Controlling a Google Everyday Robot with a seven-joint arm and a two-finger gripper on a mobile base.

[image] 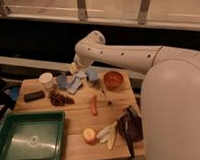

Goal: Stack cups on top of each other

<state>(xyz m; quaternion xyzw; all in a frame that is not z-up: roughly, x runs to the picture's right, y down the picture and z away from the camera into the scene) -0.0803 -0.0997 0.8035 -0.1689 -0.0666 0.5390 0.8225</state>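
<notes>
A cream-white cup stands upright at the back left of the wooden table. Right of it sits a muted blue cup. A pale blue cup lies tipped beside that one. Another blue cup is further right, near the orange-red bowl. My gripper hangs at the end of the white arm, open, high above the tipped pale blue cup and between the two blue ones. It holds nothing. The arm hides the table's back edge behind these cups.
Dark grapes and a black object lie front-left of the cups. A carrot and a utensil sit mid-table. A green tray fills the front left; an apple, banana and eggplant are front right.
</notes>
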